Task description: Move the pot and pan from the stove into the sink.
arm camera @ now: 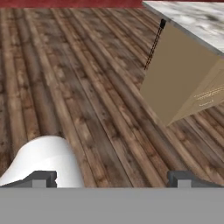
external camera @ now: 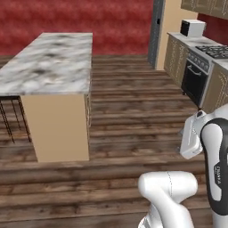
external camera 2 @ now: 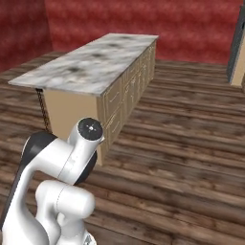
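Observation:
The stove [external camera: 201, 67] stands far off at the right edge of the left base view, a grey range with a black oven door and black grates on top. The pot, the pan and the sink are out of view. In the hand view my gripper [arm camera: 113, 179] is open, its two dark fingertips [arm camera: 43, 178] wide apart at the bottom with nothing between them. It points down at bare wooden floor, a long way from the stove.
A marble-topped kitchen island [external camera: 49, 62] [external camera 2: 91, 62] [arm camera: 197, 17] stands to the left, with black stool legs [external camera: 13, 116] under its near end. A white microwave [external camera: 192, 27] sits on the counter beyond the stove. Wide wooden floor [external camera: 133, 111] lies between the island and the stove.

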